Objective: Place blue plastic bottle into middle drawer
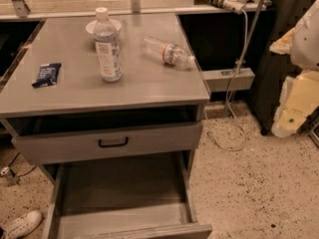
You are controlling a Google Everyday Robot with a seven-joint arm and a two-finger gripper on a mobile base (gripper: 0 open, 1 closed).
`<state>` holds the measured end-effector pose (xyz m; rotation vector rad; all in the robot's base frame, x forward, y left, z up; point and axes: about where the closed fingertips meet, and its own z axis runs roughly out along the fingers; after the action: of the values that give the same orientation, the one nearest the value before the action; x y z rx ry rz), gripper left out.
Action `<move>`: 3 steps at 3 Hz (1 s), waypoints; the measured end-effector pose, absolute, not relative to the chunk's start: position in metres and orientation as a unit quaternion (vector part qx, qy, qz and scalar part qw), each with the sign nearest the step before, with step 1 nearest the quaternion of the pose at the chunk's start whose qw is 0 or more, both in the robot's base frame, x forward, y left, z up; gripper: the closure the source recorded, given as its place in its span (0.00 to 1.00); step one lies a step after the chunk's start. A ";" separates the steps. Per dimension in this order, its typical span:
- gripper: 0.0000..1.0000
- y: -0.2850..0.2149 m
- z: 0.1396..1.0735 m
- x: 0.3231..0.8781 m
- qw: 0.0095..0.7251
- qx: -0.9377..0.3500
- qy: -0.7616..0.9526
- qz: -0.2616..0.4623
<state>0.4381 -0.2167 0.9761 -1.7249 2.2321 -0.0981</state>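
Observation:
The blue plastic bottle [107,46] stands upright on the grey cabinet top [149,83], left of centre. It is clear, with a white cap and a white label with blue print. The middle drawer [119,193] is pulled far out below, and its plain grey floor is bare. The gripper shows in this view. White and cream shapes [299,59] at the right edge are part of the arm, well away from the bottle.
A clear ribbed bottle [167,51] lies on its side at the back right of the top. A white bowl [102,26] sits behind the standing bottle and a dark blue packet [46,74] lies at the left. The shallower drawer with a black handle [112,143] is slightly out. Cables [239,59] hang at the right and a white shoe [20,224] lies on the floor.

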 end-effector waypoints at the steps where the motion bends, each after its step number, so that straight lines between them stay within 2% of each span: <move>1: 0.00 -0.217 0.976 0.438 0.159 -0.603 0.781 -0.034; 2: 0.00 -0.210 0.968 0.457 0.182 -0.569 0.802 -0.016; 3: 0.00 -0.182 0.960 0.503 0.239 -0.532 0.811 0.040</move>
<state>0.5032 -0.1823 0.9603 -1.4563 2.2220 0.1092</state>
